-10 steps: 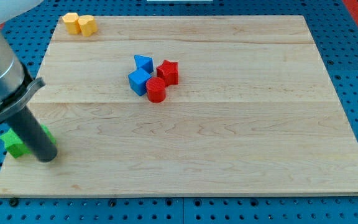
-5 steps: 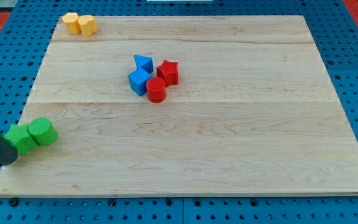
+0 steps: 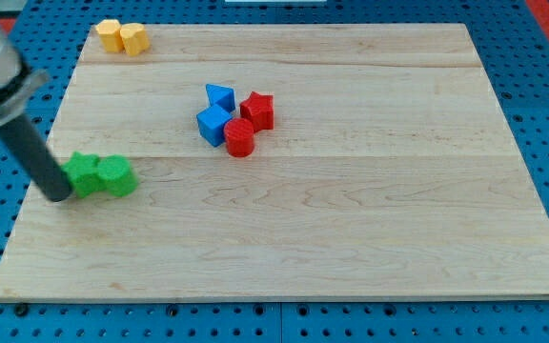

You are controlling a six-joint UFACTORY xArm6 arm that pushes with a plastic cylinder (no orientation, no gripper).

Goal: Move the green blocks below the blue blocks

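Two green blocks sit side by side at the view's left: a green star-like block (image 3: 85, 174) and a green cylinder (image 3: 117, 176) to its right. My tip (image 3: 58, 193) touches the left side of the star-like block. Two blue blocks lie near the board's middle top: a blue triangular block (image 3: 220, 96) and a blue cube (image 3: 214, 124) just below it. The green blocks are left of and lower than the blue ones.
A red star-like block (image 3: 257, 110) and a red cylinder (image 3: 239, 138) touch the blue blocks on their right. Two yellow blocks (image 3: 122, 36) sit at the board's top left corner. The wooden board (image 3: 351, 229) lies on a blue pegboard.
My tip swung out past the board's left edge, then came back in. The two green blocks have moved up and to the right, away from the left edge.
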